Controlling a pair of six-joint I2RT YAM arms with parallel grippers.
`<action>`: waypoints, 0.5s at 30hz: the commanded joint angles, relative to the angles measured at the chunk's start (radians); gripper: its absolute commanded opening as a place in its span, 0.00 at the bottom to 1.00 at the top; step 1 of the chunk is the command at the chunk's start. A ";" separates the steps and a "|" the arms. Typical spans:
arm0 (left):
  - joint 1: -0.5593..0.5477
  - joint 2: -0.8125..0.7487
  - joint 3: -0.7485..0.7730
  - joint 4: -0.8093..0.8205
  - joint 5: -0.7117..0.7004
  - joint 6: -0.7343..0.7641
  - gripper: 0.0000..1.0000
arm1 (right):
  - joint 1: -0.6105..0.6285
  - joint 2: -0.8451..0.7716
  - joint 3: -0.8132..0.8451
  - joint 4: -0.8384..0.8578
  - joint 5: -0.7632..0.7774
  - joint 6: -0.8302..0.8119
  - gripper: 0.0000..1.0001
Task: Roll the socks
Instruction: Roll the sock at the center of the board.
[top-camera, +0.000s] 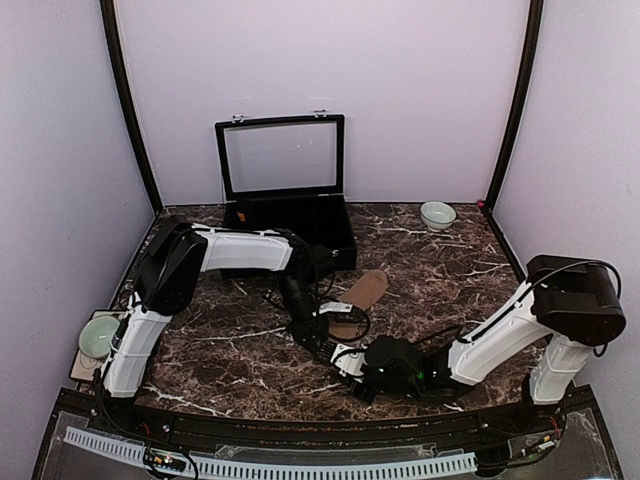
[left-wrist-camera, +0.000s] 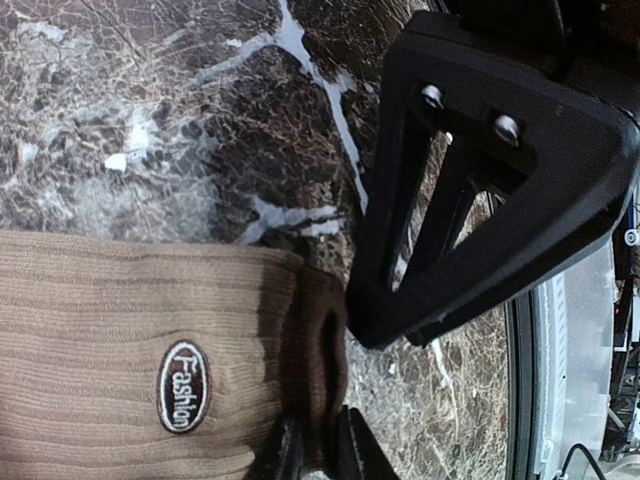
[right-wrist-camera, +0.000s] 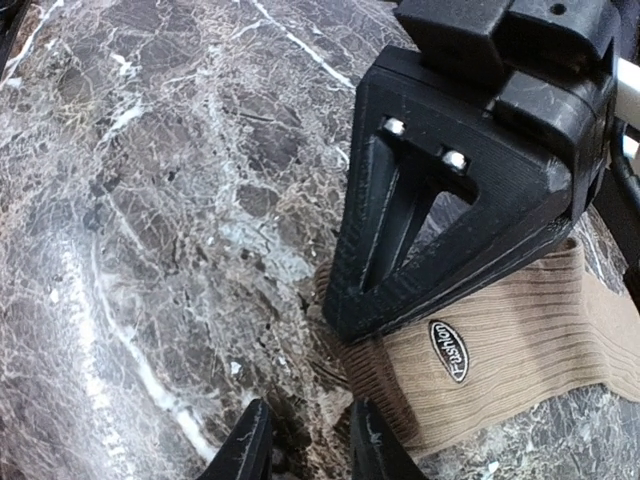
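A tan ribbed sock (top-camera: 367, 288) with a dark brown cuff and an oval "Fashion" label lies flat on the marble table near the middle. My left gripper (left-wrist-camera: 322, 440) is shut on the brown cuff (left-wrist-camera: 318, 340), at the sock's near end (top-camera: 322, 335). My right gripper (right-wrist-camera: 310, 440) is open just beside the cuff, with only bare marble between its fingers, and sits close in front of the left gripper (top-camera: 350, 362). The sock (right-wrist-camera: 510, 360) lies behind the right fingers. The sock's toe end points toward the back right.
A black case (top-camera: 290, 225) with its lid raised stands at the back centre. A white bowl (top-camera: 437, 214) sits at the back right. A pale green bowl (top-camera: 98, 336) sits on a mat at the left edge.
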 joint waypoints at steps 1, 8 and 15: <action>-0.003 0.062 -0.024 -0.016 -0.170 0.004 0.18 | 0.002 0.017 0.008 0.098 0.025 0.026 0.26; -0.003 0.049 -0.023 -0.010 -0.183 0.010 0.18 | -0.020 0.034 -0.018 0.162 0.037 0.070 0.18; -0.003 0.043 -0.026 -0.012 -0.186 0.014 0.18 | -0.047 0.042 -0.027 0.155 0.006 0.092 0.15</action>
